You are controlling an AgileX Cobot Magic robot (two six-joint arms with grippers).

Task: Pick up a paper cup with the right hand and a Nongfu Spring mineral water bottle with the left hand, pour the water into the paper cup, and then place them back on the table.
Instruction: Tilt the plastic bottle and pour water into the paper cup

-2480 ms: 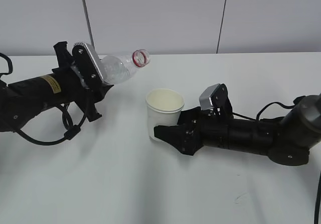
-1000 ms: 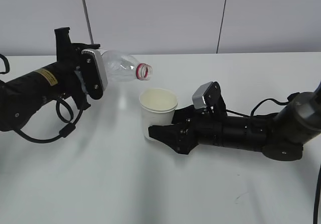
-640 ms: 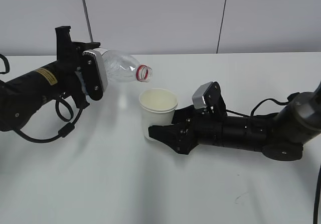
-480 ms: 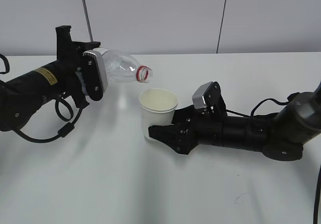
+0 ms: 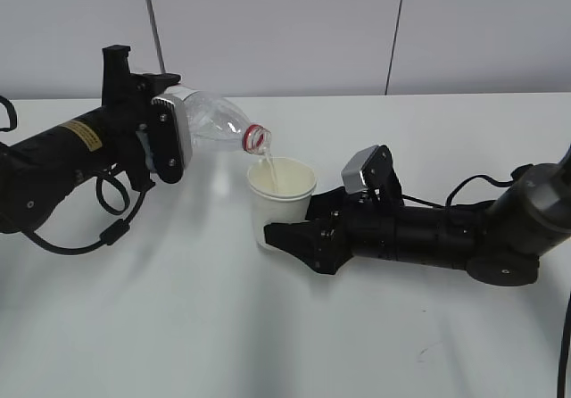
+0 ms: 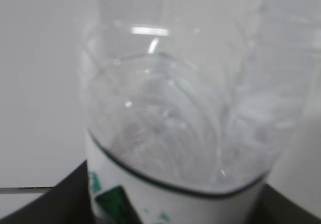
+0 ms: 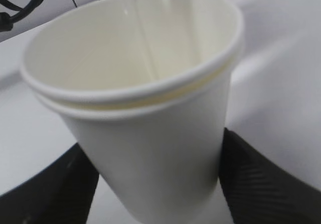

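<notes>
Pour under way: water streams from bottle into cup.
We see the left gripper clamped on the tilted bottle above the table; right gripper fingers pinch the upright cup's base.

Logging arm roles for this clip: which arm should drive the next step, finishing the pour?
Left. The left hand holds the tilted Nongfu Spring mineral water bottle, its mouth above the paper cup, with water streaming in. The right hand only needs to steady the cup.
</notes>
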